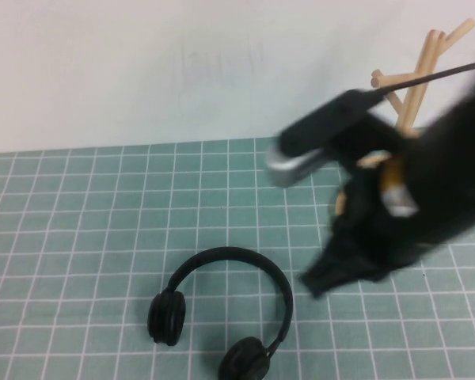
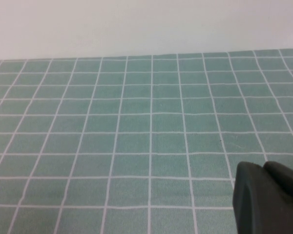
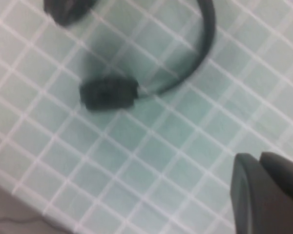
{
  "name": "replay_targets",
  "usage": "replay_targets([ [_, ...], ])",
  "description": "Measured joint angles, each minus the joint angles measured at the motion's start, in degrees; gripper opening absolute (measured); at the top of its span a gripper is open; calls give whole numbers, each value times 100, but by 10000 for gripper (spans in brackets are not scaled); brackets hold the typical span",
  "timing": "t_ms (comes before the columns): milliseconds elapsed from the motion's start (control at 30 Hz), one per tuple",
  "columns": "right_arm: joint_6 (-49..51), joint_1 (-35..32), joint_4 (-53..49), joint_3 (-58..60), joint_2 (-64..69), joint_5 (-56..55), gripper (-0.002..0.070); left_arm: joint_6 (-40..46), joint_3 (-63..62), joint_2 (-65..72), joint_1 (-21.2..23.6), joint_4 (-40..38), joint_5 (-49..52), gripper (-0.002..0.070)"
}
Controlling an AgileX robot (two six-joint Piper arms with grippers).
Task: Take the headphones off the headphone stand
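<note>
The headphones (image 1: 222, 317) lie flat on the green mat (image 1: 79, 237), off the wooden headphone stand (image 1: 419, 71). The right gripper (image 1: 332, 277) hangs blurry beside them (fingers: I cannot tell). The left gripper (image 2: 268, 200) sits over bare mat, and I cannot tell there either.

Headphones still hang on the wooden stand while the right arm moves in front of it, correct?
No. In the high view the headphones lie flat on the green grid mat, off the wooden stand. The right arm is indeed in front of it, right tool blurred; the left tool is elsewhere.

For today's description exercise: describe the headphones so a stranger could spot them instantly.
On the green grid mat, look near its front edge, ahead of the blurred right gripper. The headphones lie flat there, off the wooden headphone stand: the only black arc with two round cups.
</note>
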Motion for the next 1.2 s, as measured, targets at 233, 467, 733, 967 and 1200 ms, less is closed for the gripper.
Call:
replay_targets([
  [233,0,0,-213,4,-535,93,-8,0,0,0,0,0,0,-4],
  [467,-64,-143,-779,68,-842,-167,-8,0,0,0,0,0,0,-4],
  [733,-497,-2214,-277,2439,-2829,-3354,-8,0,0,0,0,0,0,-4],
  [967,-594,-4297,-493,5598,-4851,-6090,-8,0,0,0,0,0,0,-4],
  [1200,-594,-5419,55,7360,-6615,-7417,-8,0,0,0,0,0,0,-4],
])
